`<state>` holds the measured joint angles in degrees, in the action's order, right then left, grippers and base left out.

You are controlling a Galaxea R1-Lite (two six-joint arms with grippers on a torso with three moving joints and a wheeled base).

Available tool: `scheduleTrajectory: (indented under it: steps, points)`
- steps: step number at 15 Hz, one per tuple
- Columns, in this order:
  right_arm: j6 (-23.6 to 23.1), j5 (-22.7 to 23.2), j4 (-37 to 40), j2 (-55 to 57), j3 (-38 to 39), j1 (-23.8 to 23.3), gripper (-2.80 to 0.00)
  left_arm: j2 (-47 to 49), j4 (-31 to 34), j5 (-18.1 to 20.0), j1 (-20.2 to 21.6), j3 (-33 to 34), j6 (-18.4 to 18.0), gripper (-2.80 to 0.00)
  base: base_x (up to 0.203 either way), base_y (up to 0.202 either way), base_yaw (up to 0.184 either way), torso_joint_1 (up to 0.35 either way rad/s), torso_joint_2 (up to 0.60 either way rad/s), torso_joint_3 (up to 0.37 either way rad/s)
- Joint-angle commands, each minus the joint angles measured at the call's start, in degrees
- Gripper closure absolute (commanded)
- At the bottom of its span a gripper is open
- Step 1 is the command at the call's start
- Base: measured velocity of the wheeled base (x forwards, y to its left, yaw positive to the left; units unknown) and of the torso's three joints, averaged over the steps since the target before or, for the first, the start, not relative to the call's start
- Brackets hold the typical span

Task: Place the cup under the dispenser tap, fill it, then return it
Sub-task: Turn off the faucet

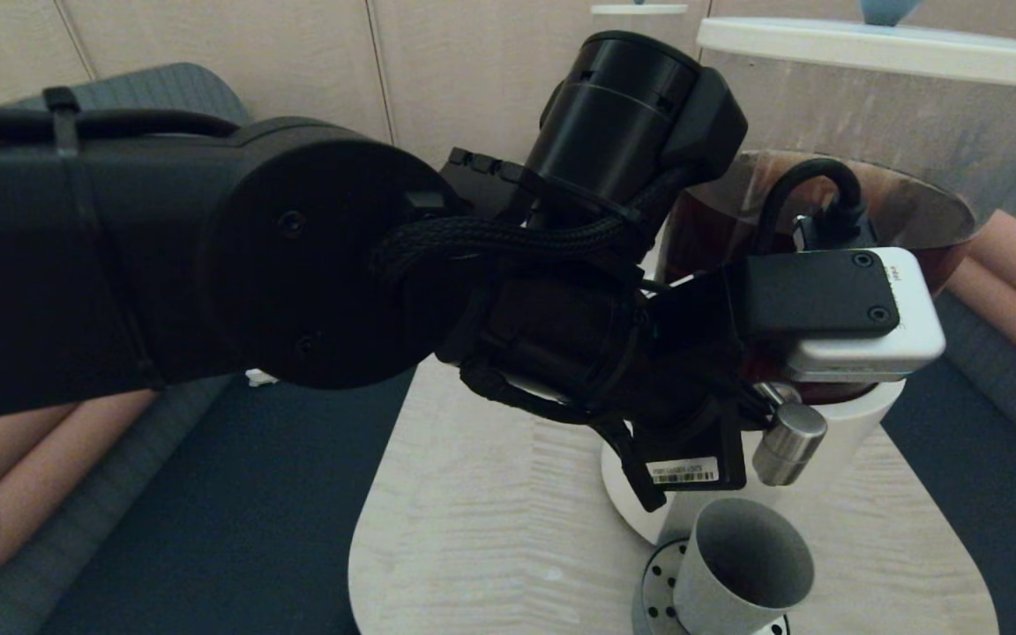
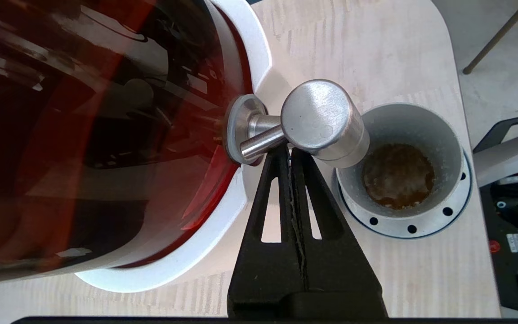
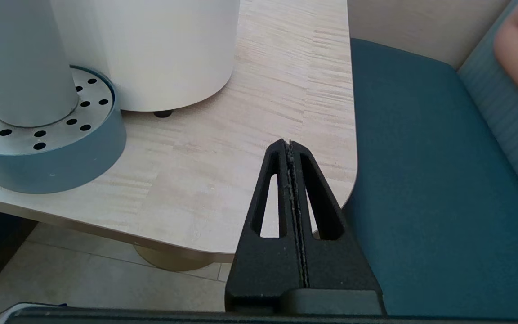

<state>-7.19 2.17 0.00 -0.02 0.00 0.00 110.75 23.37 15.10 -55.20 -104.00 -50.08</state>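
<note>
The large dispenser (image 1: 870, 115) holds dark brown liquid on a white base. Its brushed-steel tap (image 1: 790, 441) juts out over the grey-green cup (image 1: 737, 573), which stands upright on a round perforated drip tray (image 1: 658, 582). In the left wrist view the cup (image 2: 425, 130) has a little brown liquid in its bottom. My left gripper (image 2: 289, 150) is shut and empty, its tips pressed against the tap (image 2: 319, 114) just behind the round knob. My right gripper (image 3: 289, 144) is shut and empty, low by the table's near right corner, apart from the cup (image 3: 20, 63).
The light wooden table (image 1: 490, 511) has rounded corners. Teal bench seats (image 3: 421, 180) flank it on both sides. My left arm fills most of the head view. The lid of a second dispenser (image 1: 640, 9) shows at the back.
</note>
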Motion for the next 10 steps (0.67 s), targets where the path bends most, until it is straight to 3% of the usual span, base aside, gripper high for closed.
scheduleTrajectory:
  steps: [1,10]
  points:
    - [0.0,0.0,0.0,-0.3,0.5,0.0,0.00,0.0,0.0,0.1,0.0,0.0,-0.5,0.00,0.000,0.000,0.000,0.000,0.00,0.000]
    - [0.0,0.0,0.0,-0.3,0.5,0.0,0.00,1.5,-3.5,0.5,-1.3,-1.1,-0.8,0.00,0.000,0.000,0.000,0.000,0.00,0.000]
